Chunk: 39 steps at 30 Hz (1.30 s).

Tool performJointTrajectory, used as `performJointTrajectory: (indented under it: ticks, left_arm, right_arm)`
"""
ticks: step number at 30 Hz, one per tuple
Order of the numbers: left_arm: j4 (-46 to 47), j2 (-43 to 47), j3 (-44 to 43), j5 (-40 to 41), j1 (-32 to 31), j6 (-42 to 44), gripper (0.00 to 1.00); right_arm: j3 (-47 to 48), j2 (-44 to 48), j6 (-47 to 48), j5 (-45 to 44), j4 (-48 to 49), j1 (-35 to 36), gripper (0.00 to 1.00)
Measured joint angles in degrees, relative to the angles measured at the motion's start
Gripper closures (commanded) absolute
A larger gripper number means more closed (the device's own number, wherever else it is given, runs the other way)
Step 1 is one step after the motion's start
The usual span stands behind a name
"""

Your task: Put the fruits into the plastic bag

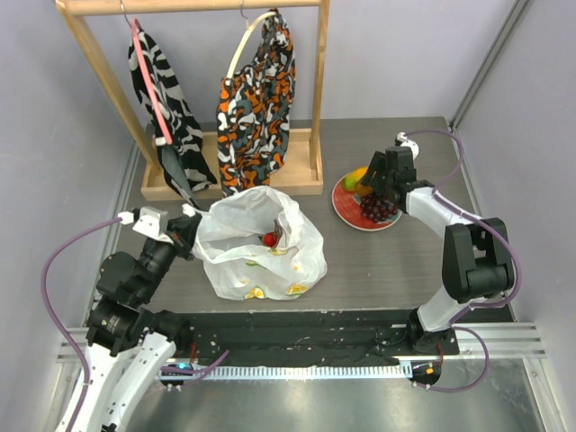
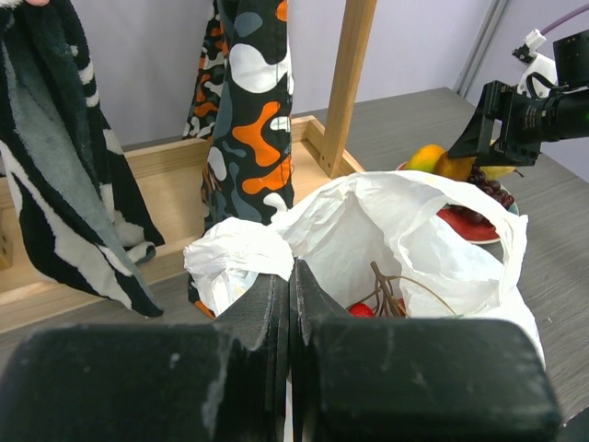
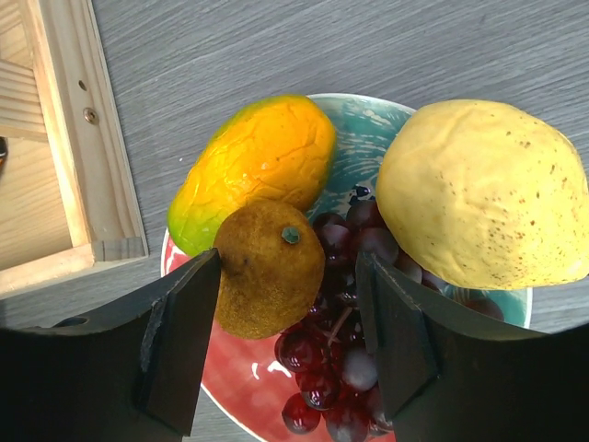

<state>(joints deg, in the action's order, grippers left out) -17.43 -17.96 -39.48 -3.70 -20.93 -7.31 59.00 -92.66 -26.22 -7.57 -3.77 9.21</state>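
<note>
The white plastic bag (image 1: 261,243) with citrus prints stands open at the table's middle, and the red berries (image 1: 270,239) lie inside it. My left gripper (image 2: 293,267) is shut on the bag's left rim, with the berries (image 2: 361,309) showing just past it. On a red and teal plate (image 3: 241,379) lie the orange-green mango (image 3: 258,166), the yellow lemon (image 3: 483,193), a brown fuzzy fruit (image 3: 269,267) and the dark grape bunch (image 3: 354,359). My right gripper (image 3: 287,276) is open just above the plate, its fingers either side of the brown fruit and the grapes.
A wooden hanger rack (image 1: 229,184) stands behind the bag, holding a zebra-striped cloth (image 1: 166,90) and an orange-black patterned cloth (image 1: 256,99). The plate (image 1: 346,214) sits to the right of the rack's base, near the rack's corner (image 3: 74,184).
</note>
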Motion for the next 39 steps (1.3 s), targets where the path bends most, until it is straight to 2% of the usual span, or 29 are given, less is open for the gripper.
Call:
performJointTrajectory:
  ticks: [16, 39]
  left_arm:
    - [0.0, 0.0, 0.0, 0.0, 0.0, 0.0, 1.00]
    - [0.0, 0.0, 0.0, 0.0, 0.0, 0.0, 1.00]
  right_arm:
    - [-3.3, 0.4, -1.6, 1.2, 5.0, 0.0, 0.36]
    - [-6.2, 3.8, -3.9, 1.7, 4.9, 0.0, 0.34]
